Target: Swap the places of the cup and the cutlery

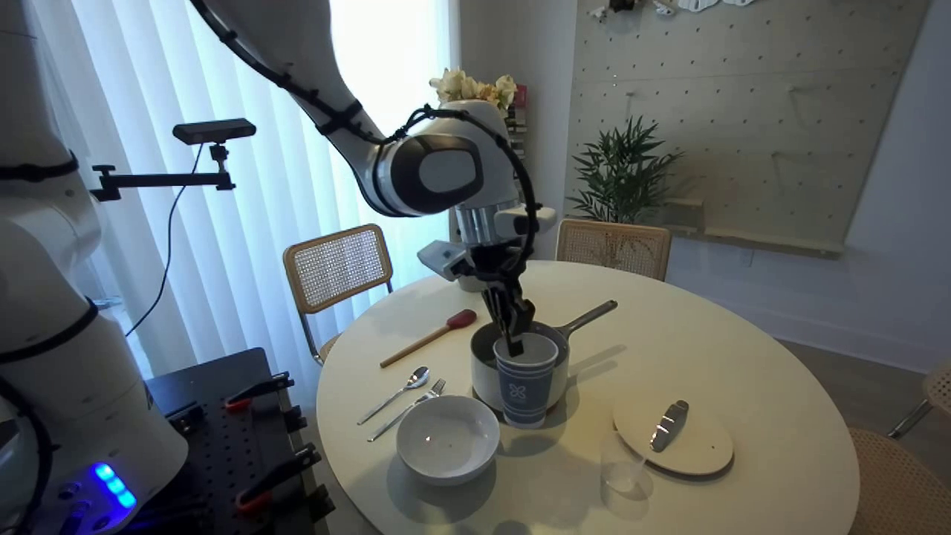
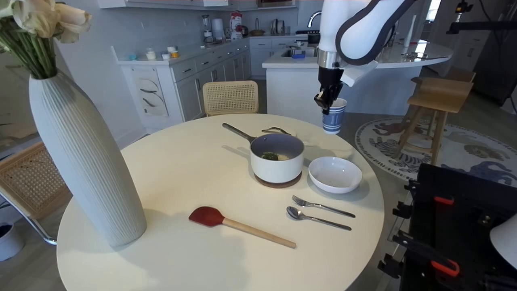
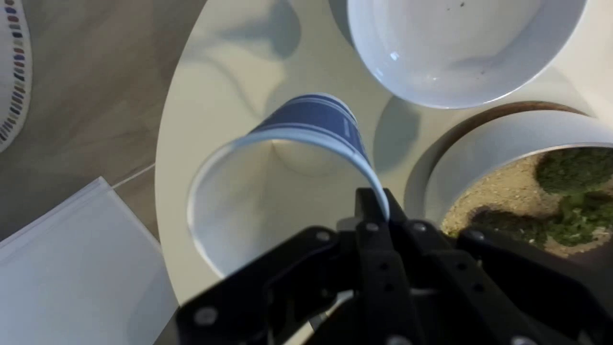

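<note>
Gripper [image 3: 381, 202] clamped tight on the rim of the cup [image 1: 526, 386], one finger inside the wall, one outside, v. clear in the wrist view! Cup's blue & white, mouth up, held off the bench [image 2: 173, 173], out to the side of the pot [image 2: 276, 166]. In an exterior view it overlaps the pot, but the wrist cam shows the two apart.

Pot itself: white w/ a dark hndl, sitting on a brown mat [image 2: 278, 186], sth. green & sth. tan and grainy inside. Just beside the pot, on its robot base [image 1: 89, 401] side, the white bowl [image 1: 448, 442]. Same side of the pot, flat on the bench: fork [image 2: 323, 207] nearer to it, spoon [image 2: 313, 219] a bit farther off, the pair roughly parallel, apart.

Moving out from the pot now: spatula [image 2: 244, 228], red head, wooden hndl, lying flat. Across the pot from that, a pale round disc [image 1: 702, 455] w/ a shiny metal strip [image 1: 669, 425] on top. Well apart from the pot, a tall ribbed white vase [image 2: 87, 161] stands w/ pale flowers [image 2: 44, 20]. Farthest from the pot, past the bench edge: woven-back chairs [image 1: 338, 267].
</note>
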